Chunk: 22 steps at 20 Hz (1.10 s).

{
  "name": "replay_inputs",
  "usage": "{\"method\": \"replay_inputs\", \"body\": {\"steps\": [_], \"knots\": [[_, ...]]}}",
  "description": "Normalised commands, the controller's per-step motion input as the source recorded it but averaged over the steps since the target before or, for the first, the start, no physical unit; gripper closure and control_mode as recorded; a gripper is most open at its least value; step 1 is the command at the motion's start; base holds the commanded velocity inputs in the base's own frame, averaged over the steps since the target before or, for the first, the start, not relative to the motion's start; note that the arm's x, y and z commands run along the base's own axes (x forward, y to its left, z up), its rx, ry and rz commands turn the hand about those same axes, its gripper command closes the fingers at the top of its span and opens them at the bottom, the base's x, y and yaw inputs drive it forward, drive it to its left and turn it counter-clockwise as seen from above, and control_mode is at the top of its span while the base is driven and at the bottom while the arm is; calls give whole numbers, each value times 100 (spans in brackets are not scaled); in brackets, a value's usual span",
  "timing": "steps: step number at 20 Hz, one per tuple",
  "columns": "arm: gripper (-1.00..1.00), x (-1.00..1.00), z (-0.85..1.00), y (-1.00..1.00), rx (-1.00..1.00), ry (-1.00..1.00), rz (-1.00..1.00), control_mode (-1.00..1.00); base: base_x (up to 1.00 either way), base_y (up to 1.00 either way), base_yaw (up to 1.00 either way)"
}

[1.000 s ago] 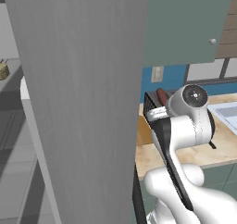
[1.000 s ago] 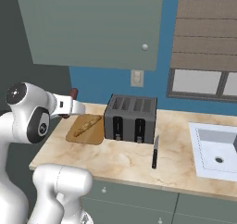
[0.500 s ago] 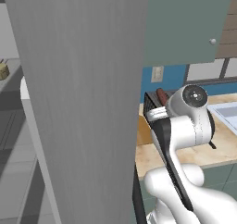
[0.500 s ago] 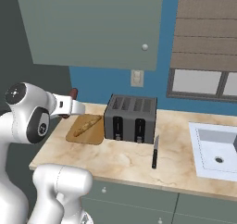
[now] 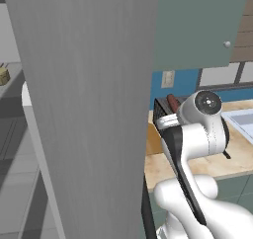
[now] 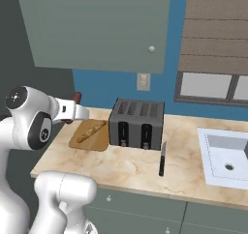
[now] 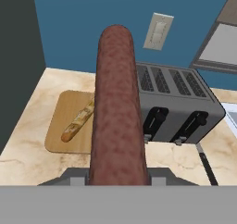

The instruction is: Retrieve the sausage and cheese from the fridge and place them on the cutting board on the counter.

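- Sausage (image 7: 115, 107) is clamped in the gripper (image 6: 72, 111), carried above the counter (image 6: 131, 165), near the cutting board (image 6: 89, 140).
- Board carries a pale stick-shaped item (image 7: 78, 121); sausage not yet set down.
- Cheese (image 5: 4, 75) sits on a fridge (image 5: 89, 109) shelf, judged not yet fetched.

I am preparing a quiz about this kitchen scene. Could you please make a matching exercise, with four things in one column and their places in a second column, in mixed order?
Things:
1. sausage
2. baguette
3. toaster
4. knife

Places:
A. lying on the cutting board
B. held in the gripper
C. lying on the counter in front of the toaster's right end
D. standing just right of the cutting board

Pairs: 1-B, 2-A, 3-D, 4-C
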Motion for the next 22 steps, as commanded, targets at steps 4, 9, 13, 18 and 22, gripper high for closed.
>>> {"method": "replay_inputs", "body": {"steps": [4, 9, 13, 18, 22], "knots": [[100, -3, 0, 1, 0, 0, 0, -100, 0, 0, 0], [100, 9, -10, 12, -1, 11, -10, -100, 0, 0, 0], [100, 44, -18, 29, 3, 48, -16, -100, 0, 0, 0], [100, 39, -7, 31, 6, 35, -3, -100, 0, 0, 0], [100, 42, -27, 15, 12, 20, 0, -100, 0, 0, 0]]}}
